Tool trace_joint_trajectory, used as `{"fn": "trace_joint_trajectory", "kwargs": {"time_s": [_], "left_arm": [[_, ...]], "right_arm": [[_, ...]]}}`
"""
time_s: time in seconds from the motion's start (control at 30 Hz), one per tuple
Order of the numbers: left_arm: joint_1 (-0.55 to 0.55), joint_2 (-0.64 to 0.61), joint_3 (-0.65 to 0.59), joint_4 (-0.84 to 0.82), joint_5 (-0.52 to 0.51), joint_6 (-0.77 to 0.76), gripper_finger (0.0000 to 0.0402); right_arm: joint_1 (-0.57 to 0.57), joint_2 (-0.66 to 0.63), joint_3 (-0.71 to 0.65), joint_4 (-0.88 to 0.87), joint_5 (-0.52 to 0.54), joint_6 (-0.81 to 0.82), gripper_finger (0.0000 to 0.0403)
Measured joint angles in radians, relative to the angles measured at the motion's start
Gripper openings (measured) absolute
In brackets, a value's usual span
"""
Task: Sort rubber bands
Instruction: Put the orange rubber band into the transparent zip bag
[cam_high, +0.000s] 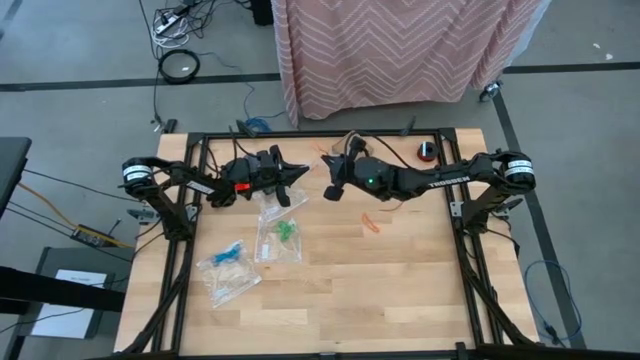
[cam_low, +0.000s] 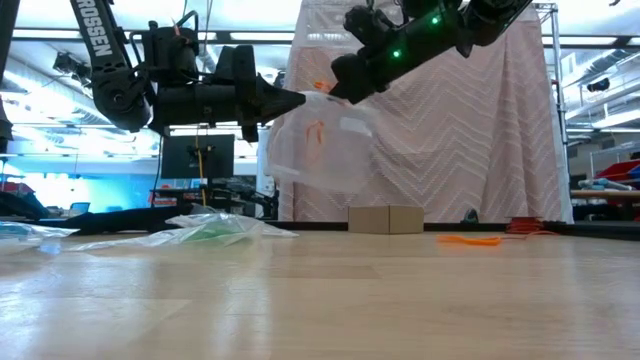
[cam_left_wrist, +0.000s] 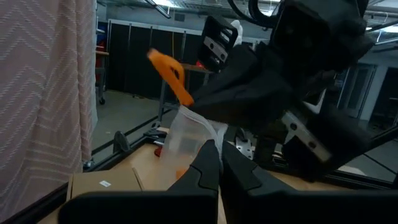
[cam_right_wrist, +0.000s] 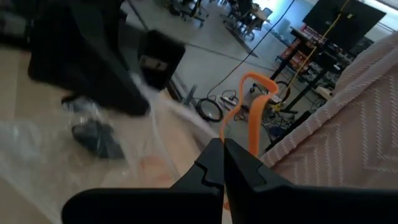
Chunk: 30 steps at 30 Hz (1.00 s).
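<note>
Orange band in the air: a floppy orange rubber band hangs from the tips of the right gripper, raised above the table; in the left wrist view it shows as a bent orange strip over the mouth of a bag
Right gripper: fingers pressed together on the orange rubber band; in the high view it sits near the far middle of the table, facing the left arm
Left gripper: fingers closed on the top edge of a clear zip bag, which it holds off the table; in the high view it lies just beside the right gripper, the two tips nearly meeting
Held bag: in the low view the clear zip bag hangs below the two grippers, with orange marks showing through its wall; whether these are bands inside I cannot tell
Other orange bands: one or more lie on the wood right of centre, apart from the bags; in the low view they are a flat orange streak
Bags on the table: one with green bands near the middle, one with blue bands further towards the left front
Table: light wooden top in a black frame
Behind the table: a pink patterned cloth hanging over something
</note>
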Motion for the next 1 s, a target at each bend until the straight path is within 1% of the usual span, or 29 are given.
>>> {"fn": "trace_joint_trajectory", "kwargs": {"time_s": [0.2, 0.5, 0.63, 0.8, 0.9, 1.0], "left_arm": [[0.000, 0.000, 0.000, 0.000, 0.000, 0.000, 0.0006], [0.000, 0.000, 0.000, 0.000, 0.000, 0.000, 0.0006], [0.000, 0.000, 0.000, 0.000, 0.000, 0.000, 0.0006], [0.000, 0.000, 0.000, 0.000, 0.000, 0.000, 0.0006], [0.000, 0.000, 0.000, 0.000, -0.001, 0.000, 0.0006], [0.000, 0.000, 0.000, 0.000, -0.010, 0.000, 0.0006]], "right_arm": [[0.000, 0.000, 0.000, -0.095, 0.000, -0.045, 0.0000], [0.000, 0.000, 0.000, -0.100, -0.002, -0.046, 0.0005], [0.004, 0.000, 0.000, -0.120, -0.023, -0.044, 0.0034], [0.023, -0.001, 0.000, -0.146, -0.012, -0.044, 0.0077], [0.034, -0.001, 0.000, -0.145, 0.012, -0.046, 0.0092], [0.048, -0.002, 0.000, -0.146, 0.025, -0.046, 0.0098]]}}
